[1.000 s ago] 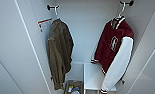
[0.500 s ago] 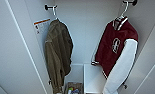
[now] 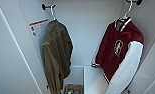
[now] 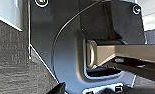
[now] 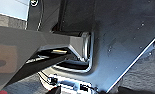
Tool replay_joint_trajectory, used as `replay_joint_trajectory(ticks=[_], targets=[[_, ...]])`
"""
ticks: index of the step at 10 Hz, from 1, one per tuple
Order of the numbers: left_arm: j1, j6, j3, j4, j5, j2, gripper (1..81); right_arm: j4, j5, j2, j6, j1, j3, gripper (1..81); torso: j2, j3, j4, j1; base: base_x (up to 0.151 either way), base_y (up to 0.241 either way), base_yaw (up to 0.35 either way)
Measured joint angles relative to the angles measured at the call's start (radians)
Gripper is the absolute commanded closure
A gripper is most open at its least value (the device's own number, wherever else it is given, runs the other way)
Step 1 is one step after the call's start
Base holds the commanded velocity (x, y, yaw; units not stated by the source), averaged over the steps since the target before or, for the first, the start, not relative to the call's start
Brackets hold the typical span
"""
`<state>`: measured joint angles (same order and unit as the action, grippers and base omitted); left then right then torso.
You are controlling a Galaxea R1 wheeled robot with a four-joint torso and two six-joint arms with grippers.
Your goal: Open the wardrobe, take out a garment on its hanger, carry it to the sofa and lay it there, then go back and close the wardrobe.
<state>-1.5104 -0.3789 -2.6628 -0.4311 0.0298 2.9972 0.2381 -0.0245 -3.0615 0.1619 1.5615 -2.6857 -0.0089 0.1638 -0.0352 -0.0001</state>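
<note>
The wardrobe [image 3: 88, 30] stands open in the head view, its white inside close in front of me. The garment [image 3: 113, 50], a maroon varsity jacket with white sleeves and a white chest emblem, hangs at the right. Its thin white hanger [image 3: 126, 12] hooks over a dark peg at the top. One white sleeve [image 3: 125, 70] droops toward the lower right.
An olive-brown jacket [image 3: 55, 55] hangs at the left from its own peg [image 3: 44, 6]. A white and orange label [image 3: 38, 26] is stuck on the inner wall. Below sit a white box [image 3: 93, 77] and a small bin [image 3: 73, 89] of coloured items. Dark grey carpet [image 4: 8, 50] shows in the wrist views.
The camera has closed in slightly on the wardrobe's inside, so both jackets look larger. They hang as before.
</note>
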Motion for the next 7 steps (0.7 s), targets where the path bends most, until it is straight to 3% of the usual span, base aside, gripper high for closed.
replay_joint_trajectory(ticks=[3, 7], targets=[[0.000, 0.000, 0.000, 0.000, 0.000, 0.000, 1.0, 0.000, 0.000, 0.000, 0.000, 0.000, 0.000, 1.0, 0.000, 0.000, 0.000, 0.000, 0.090, 0.000, 0.000], [0.005, 0.000, 0.000, 0.000, 0.003, 0.001, 1.0, -0.001, 0.000, 0.000, 0.001, -0.006, 0.000, 1.0, 0.000, 0.000, 0.000, 0.000, 0.000, 0.000, 0.000]])
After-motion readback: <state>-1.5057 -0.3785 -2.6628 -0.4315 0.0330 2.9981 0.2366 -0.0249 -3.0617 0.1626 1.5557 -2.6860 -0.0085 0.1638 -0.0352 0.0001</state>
